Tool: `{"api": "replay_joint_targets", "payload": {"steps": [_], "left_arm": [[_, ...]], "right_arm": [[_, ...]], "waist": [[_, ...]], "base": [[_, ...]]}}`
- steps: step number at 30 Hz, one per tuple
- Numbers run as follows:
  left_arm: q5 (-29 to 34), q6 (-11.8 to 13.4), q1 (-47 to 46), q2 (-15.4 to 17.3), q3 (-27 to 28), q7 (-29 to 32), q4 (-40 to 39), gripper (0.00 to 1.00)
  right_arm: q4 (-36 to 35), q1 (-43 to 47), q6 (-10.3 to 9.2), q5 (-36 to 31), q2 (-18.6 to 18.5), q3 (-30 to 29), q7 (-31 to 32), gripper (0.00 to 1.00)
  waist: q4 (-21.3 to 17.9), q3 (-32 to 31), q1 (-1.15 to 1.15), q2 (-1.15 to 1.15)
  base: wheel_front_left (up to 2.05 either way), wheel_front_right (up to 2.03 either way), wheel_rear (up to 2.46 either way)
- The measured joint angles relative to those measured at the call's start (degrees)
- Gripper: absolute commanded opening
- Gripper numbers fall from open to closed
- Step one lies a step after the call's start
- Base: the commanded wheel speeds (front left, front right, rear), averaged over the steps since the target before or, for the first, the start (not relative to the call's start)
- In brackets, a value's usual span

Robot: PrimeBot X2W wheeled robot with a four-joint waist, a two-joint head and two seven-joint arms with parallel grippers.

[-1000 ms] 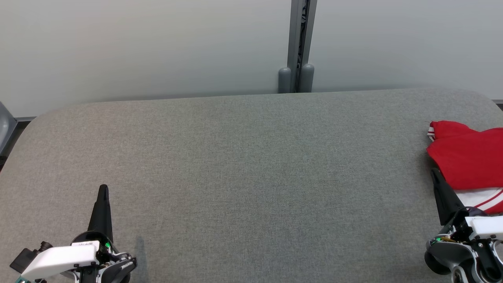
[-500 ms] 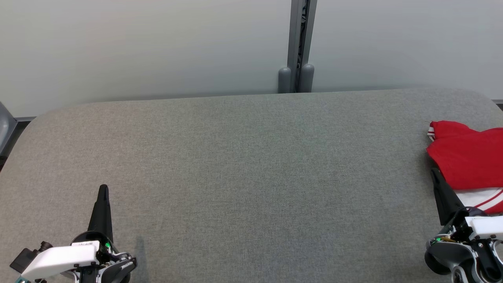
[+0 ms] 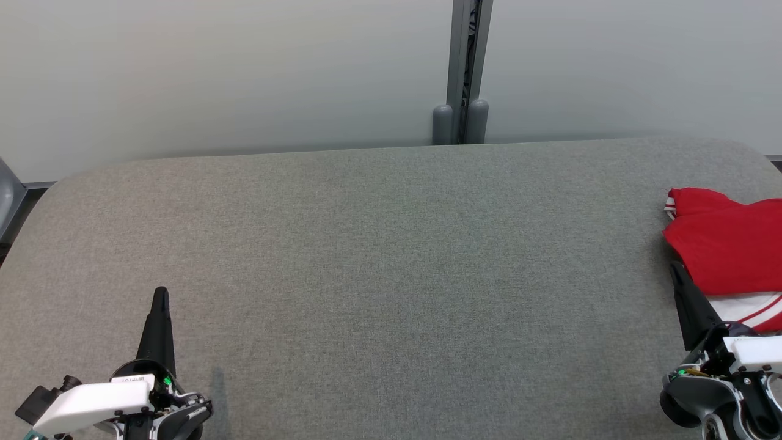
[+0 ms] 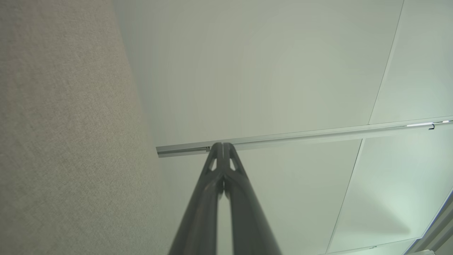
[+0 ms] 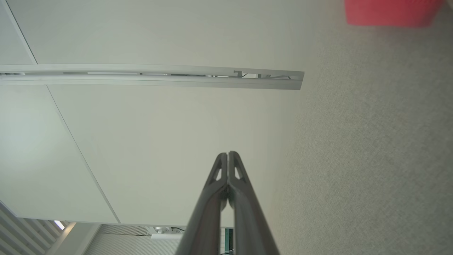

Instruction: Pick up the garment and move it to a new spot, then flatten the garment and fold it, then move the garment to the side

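A grey fabric-covered table [image 3: 379, 256] carries a folded red garment [image 3: 727, 244] (white-striped) at its right edge.

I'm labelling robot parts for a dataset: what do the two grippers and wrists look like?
The left gripper and right gripper each have two long, dark grey fingers tapering to a point, with small triangular cut-outs near the tips. Behind them sit rounded black-and-grey bases, a white housing and a small green light.
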Motion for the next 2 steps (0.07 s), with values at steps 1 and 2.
{"api": "replay_joint_targets", "payload": {"steps": [1, 2], "left_arm": [[0.0, 0.0, 0.0, 0.0, 0.0, 0.0, 0.0, 0.0], [0.0, 0.0, 0.0, 0.0, 0.0, 0.0, 0.0, 0.0]], "right_arm": [[0.0, 0.0, 0.0, 0.0, 0.0, 0.0, 0.0, 0.0], [0.0, 0.0, 0.0, 0.0, 0.0, 0.0, 0.0, 0.0]], "waist": [[0.0, 0.0, 0.0, 0.0], [0.0, 0.0, 0.0, 0.0]], "base": [[0.0, 0.0, 0.0], [0.0, 0.0, 0.0]]}}
